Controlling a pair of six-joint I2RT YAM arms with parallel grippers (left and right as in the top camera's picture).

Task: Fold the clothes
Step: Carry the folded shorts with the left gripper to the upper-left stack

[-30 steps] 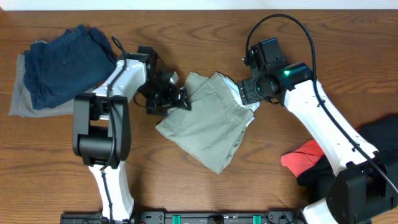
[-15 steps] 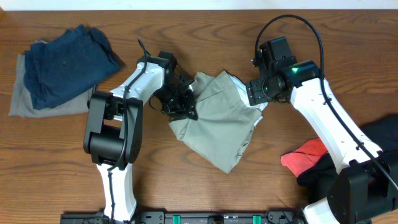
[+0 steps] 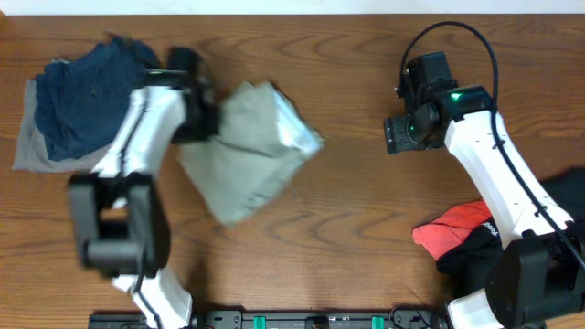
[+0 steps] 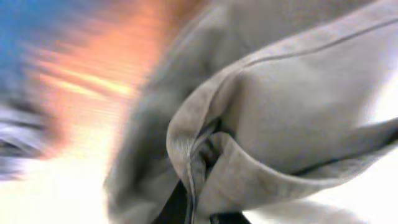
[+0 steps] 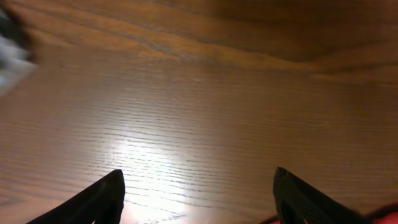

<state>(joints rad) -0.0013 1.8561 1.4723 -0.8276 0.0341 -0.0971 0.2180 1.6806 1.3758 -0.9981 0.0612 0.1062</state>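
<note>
From overhead, one pair of khaki shorts [image 3: 251, 151] was seen gripped left of centre by the left gripper [image 3: 195, 119], beside one navy piece [image 3: 91, 96] on one grey piece [image 3: 37, 151]. One red piece [image 3: 452, 233] and one black piece [image 3: 558, 206] lay far right.

At the left wrist, a hem was seen clamped. The folds would be best held together and set down flat.

At the right wrist, the right gripper [image 5: 196, 193] was spread wide over the bare table [image 5: 205, 93].

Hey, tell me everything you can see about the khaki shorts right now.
The khaki shorts are a folded, rumpled bundle of light beige cloth with a stitched seam, paler at the right edge. They are held above the wooden table left of centre, near the navy pile. The left tool grips their upper-left edge.
</note>
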